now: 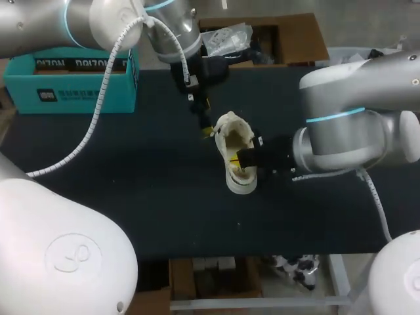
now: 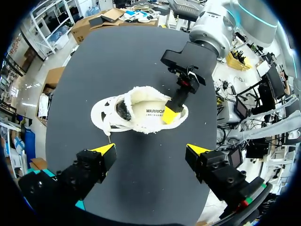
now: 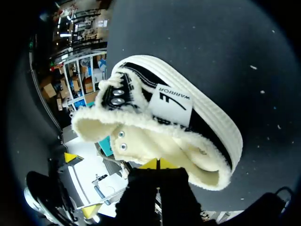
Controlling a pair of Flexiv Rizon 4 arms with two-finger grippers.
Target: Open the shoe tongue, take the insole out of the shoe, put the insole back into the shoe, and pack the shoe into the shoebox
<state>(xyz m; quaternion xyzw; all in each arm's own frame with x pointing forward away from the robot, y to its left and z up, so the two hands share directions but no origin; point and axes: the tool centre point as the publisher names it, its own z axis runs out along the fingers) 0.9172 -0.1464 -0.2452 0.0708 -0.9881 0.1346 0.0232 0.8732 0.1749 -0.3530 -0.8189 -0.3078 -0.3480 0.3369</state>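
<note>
Starting at the left, the teal shoebox (image 1: 72, 88) sits at the table's (image 1: 131, 197) far edge, well apart from the action. The left gripper (image 2: 151, 149) hangs near the shoe's toe end, fingers spread wide, gripping nothing, likely on standby to steady things. The shoe (image 2: 136, 110) sits mid-table, opening facing up. From the right, the right gripper (image 1: 245, 159) dips into the heel end, probably going for the insole (image 2: 150, 112). The left wrist view shows a yellow tip down on that insole. The right wrist view shows both tips pressed together behind the fleecy collar; whether they pinch anything, I can't tell.
</note>
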